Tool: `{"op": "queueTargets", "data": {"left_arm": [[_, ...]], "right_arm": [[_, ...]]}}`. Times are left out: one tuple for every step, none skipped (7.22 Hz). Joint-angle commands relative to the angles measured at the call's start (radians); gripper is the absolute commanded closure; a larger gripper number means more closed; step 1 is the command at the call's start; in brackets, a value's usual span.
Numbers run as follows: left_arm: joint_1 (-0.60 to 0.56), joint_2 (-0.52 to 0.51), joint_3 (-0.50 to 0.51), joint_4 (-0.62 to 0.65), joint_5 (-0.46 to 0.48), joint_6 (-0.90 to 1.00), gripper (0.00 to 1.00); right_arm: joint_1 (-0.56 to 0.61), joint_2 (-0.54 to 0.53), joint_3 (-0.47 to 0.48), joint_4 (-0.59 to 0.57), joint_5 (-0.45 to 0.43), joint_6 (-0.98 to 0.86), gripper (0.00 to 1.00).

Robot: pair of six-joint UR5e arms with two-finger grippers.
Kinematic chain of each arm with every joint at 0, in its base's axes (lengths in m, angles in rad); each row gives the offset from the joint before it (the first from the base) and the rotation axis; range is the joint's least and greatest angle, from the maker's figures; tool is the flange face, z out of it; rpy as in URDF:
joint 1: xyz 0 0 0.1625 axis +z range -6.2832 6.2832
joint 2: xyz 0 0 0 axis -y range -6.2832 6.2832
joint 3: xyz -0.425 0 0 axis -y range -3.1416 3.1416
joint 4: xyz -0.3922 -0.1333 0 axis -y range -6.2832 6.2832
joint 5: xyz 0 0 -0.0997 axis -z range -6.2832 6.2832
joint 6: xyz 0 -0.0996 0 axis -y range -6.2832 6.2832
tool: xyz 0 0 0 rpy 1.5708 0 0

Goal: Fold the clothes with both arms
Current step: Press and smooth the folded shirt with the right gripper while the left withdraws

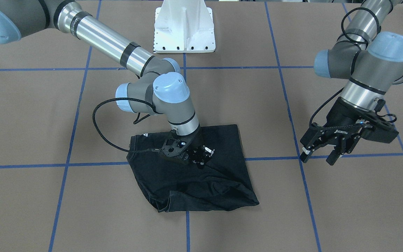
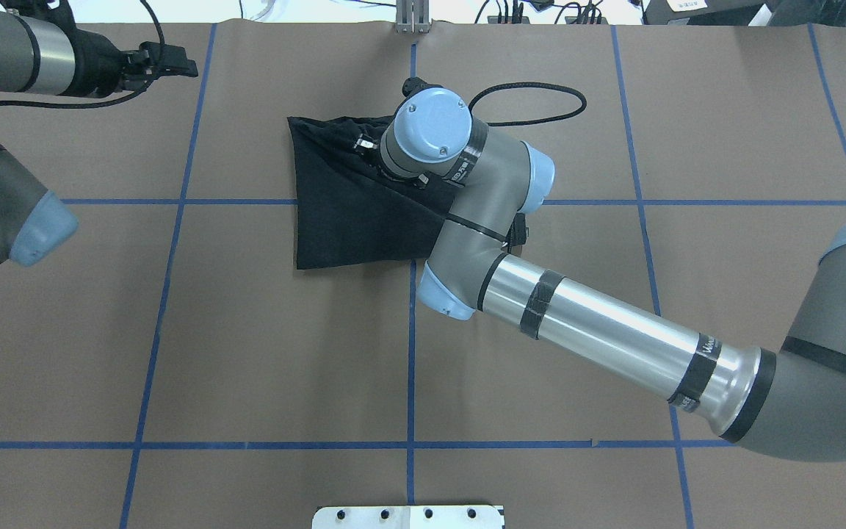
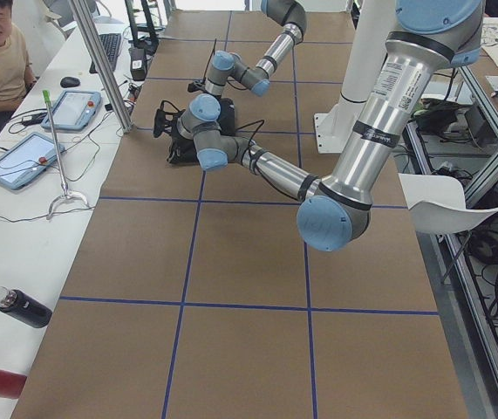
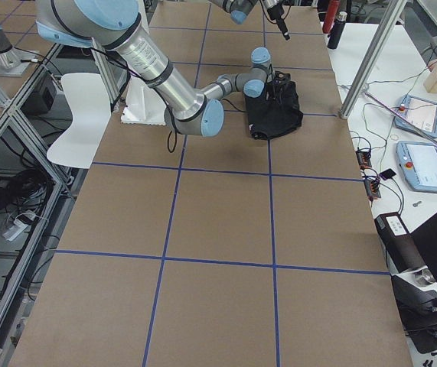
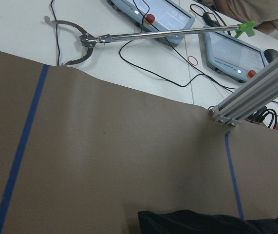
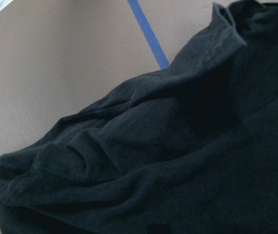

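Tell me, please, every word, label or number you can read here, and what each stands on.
No text reads clearly.
White lettering on the left gripper: too blurred to read.
Lettering on a band of the right arm: too small to read.
Small white mark at the T-shirt edge: too small to read.

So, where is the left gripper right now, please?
In the front-facing view the left gripper hangs at right over the table, well apart from the T-shirt.

Right pincer (image 1: 201, 156) reaches steeply down; left pincer (image 1: 317, 160) hangs raised, jaws apart.
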Motion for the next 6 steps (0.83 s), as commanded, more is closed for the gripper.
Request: {"op": "queueTargets", "data": {"left_arm": [[-0.005, 0.027, -0.07, 0.063, -0.001, 0.022, 0.0], [-0.005, 0.038, -0.081, 0.067, -0.001, 0.022, 0.0], [-0.005, 0.04, -0.087, 0.068, -0.001, 0.019, 0.0], [-0.005, 0.041, -0.087, 0.071, -0.001, 0.019, 0.0], [-0.003, 0.043, -0.085, 0.071, 0.001, 0.019, 0.0], [-0.005, 0.043, -0.091, 0.071, 0.001, 0.016, 0.0]], "right_arm": [[-0.01, 0.123, -0.183, -0.001, -0.055, -0.047, 1.0], [-0.004, 0.127, -0.208, 0.002, -0.096, -0.064, 1.0], [-0.004, 0.175, -0.326, 0.016, -0.152, -0.063, 1.0], [0.022, 0.183, -0.34, 0.034, -0.16, -0.063, 1.0], [0.048, 0.188, -0.353, 0.039, -0.161, -0.063, 1.0], [0.06, 0.194, -0.385, 0.071, -0.18, -0.061, 1.0]]}}
